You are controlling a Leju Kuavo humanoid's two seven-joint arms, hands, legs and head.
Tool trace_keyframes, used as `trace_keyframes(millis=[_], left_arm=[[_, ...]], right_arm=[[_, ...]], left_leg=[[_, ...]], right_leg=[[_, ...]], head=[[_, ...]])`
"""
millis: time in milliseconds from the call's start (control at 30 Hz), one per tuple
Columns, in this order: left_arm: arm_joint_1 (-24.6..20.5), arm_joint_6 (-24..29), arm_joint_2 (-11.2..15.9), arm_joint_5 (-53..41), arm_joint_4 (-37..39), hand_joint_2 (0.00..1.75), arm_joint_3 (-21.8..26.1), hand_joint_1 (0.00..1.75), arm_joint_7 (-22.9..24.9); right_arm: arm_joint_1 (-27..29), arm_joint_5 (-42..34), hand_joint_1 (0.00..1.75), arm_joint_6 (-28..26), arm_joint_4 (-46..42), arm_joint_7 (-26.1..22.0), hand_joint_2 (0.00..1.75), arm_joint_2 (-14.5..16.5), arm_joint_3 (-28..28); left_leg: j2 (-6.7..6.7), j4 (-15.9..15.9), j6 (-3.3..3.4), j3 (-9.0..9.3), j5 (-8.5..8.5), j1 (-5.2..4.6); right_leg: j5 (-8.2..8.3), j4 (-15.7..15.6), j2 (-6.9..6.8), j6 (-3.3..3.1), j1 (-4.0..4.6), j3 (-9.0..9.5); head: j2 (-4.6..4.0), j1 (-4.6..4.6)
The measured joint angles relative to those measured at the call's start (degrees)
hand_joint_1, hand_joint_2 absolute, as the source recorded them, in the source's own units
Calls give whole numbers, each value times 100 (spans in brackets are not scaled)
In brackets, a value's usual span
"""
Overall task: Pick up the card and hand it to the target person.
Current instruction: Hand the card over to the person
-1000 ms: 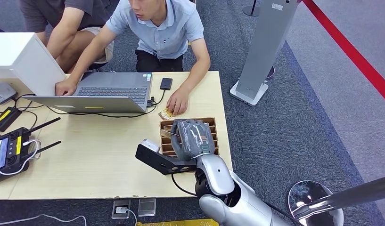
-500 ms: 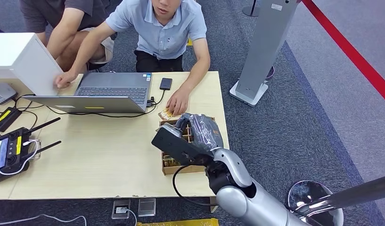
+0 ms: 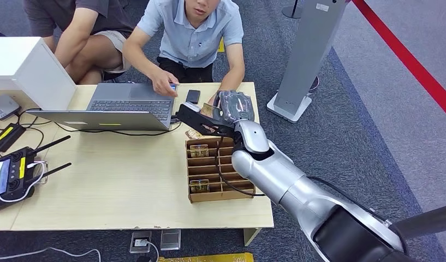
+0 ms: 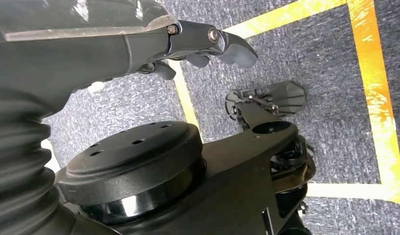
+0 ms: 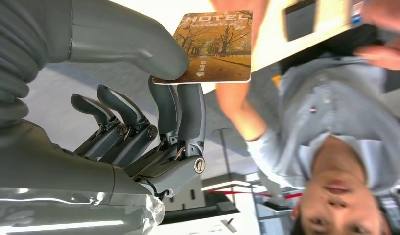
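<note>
A hotel card [image 5: 215, 46] with an autumn tree picture is pinched at its edge between the thumb and fingers of my right hand [image 5: 153, 98]. In the head view my right hand [image 3: 234, 106] reaches over the far table edge, holding the card [image 3: 208, 110] up just before the person in the light blue shirt [image 3: 196, 38]. That person's forearm and hand [image 5: 237, 105] lie close behind the card. My left hand [image 4: 202, 44] hangs beside my body above the carpet, its fingers loosely apart and holding nothing.
A wooden slotted box [image 3: 220, 197] with two cards stands on the table below my right arm. Another card [image 3: 192, 134] lies behind it. A laptop [image 3: 128, 103], phone [image 3: 192, 96], remote controller [image 3: 10, 177] and white box [image 3: 24, 68] fill the left. A grey stand [image 3: 302, 60] rises at the right.
My right arm has stretched forward from over the wooden box with the card toward the person in blue. That person's other hand moved to the laptop's right corner.
</note>
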Motion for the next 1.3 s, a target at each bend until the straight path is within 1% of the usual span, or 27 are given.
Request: trace_keyframes(millis=[133, 267, 567, 700, 867, 933, 1200, 1300], left_arm=[[21, -2, 8, 17, 1, 175, -37, 0, 16], [27, -1, 17, 29, 1, 175, -73, 0, 21], [26, 10, 37, 40, 5, 175, -142, 0, -64], [10, -30, 40, 11, 5, 175, -167, 0, -89], [-27, -98, 61, -60, 6, 175, -267, 0, -80], [-26, -78, 68, -25, 7, 175, -283, 0, -73], [-9, -29, 95, 77, 15, 175, -296, 0, -44], [-5, -5, 100, 103, 26, 175, -310, 0, -25]], right_arm=[[-223, 22, 175, -123, 594, -46, 175, 156, 56], [-336, -19, 175, -452, 924, -237, 175, 297, 95], [-565, -120, 175, -758, 1208, -547, 175, 543, 142], [-643, -166, 0, -761, 1233, -665, 175, 636, 166], [-717, -181, 0, -382, 1234, -475, 175, 749, 218], [-718, -235, 0, -315, 1237, -463, 175, 755, 237], [-718, -412, 0, -240, 1293, -513, 175, 749, 278], [-716, -679, 0, -334, 1291, -591, 175, 726, 272]], left_leg=[[1, 0, 0, 0, 0, 0], [2, 0, 0, 2, 0, 0], [3, 0, -1, 5, 1, 0], [3, 0, -1, 5, 0, 0], [3, 0, -1, 6, 0, 0], [3, 0, -1, 6, 0, 0], [3, 0, -1, 6, 0, 0], [3, 1, -1, 7, 0, 0]], right_leg=[[0, -1, 1, 0, 0, -2], [0, -1, 3, 0, 0, -2], [1, 1, 8, -1, 0, -2], [1, 1, 8, -1, 0, -2], [1, 0, 8, -1, 0, -2], [1, 0, 8, -1, 0, -2], [1, 0, 8, -1, 0, -3], [1, 0, 8, -1, 0, -3]], head=[[0, 2], [0, -4], [0, -3], [0, -2], [0, -3], [0, -3], [0, -2], [0, -4]])
